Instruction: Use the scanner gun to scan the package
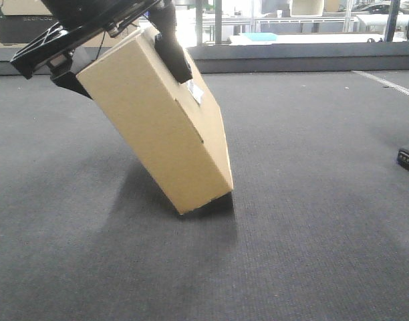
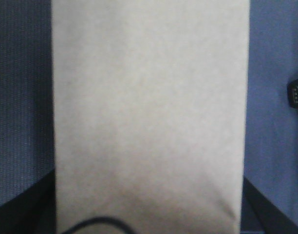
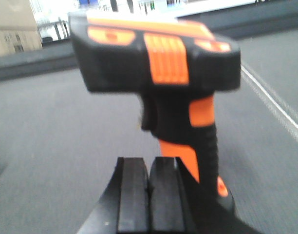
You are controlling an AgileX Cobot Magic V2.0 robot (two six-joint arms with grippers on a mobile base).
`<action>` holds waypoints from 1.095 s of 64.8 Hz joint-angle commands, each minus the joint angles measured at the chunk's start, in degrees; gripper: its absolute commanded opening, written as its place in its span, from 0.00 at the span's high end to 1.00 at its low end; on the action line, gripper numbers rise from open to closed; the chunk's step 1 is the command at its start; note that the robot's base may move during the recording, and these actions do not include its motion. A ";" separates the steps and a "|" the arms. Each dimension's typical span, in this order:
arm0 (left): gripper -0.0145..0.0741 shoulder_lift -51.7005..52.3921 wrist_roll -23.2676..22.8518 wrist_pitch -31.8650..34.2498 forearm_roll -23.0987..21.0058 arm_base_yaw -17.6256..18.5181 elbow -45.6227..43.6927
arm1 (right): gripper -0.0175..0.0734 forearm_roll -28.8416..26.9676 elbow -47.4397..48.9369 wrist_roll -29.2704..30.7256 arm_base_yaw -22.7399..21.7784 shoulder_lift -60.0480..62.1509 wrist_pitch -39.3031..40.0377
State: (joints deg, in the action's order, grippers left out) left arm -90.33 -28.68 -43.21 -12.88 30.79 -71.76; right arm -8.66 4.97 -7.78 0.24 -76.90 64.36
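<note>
L gripper (image 1: pixel 127 75) clamps tilted package (image 1: pixel 158 127), upper left; R gripper (image 3: pixel 149 163) pads look pressed together, scanner gun (image 3: pixel 163 58) just beyond.

light: bright rear windows (image 1: pixel 258 17), glare | shadow: soft beneath package (image 1: pixel 158 127) | wrist views: blurred

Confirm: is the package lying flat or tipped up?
Tipped up. The package leans steeply, top end clamped by the left gripper, bottom corner on or just above the carpet.

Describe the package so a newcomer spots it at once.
On the grey surface, left of centre, leans the package, a flat tan box tipped onto one corner. Its tilt and small white label distinguish it from the dark-panelled boxes far behind.
</note>
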 commanded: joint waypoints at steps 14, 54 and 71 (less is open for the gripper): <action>0.96 0.39 0.09 1.61 0.54 0.39 -0.45 | 0.99 -0.78 -0.38 -0.34 -0.24 -8.46 5.61; 0.96 0.39 0.19 2.59 1.70 0.39 -0.45 | 0.99 -3.34 -0.38 -0.23 -0.26 -9.11 5.61; 0.96 0.39 0.19 2.93 2.07 0.39 -0.45 | 0.99 2.60 2.80 -0.23 -0.26 -9.11 5.61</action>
State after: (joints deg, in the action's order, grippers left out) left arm -90.33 -28.57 -41.68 -11.02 30.79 -71.76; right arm -8.86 6.08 -8.01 0.24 -86.08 68.61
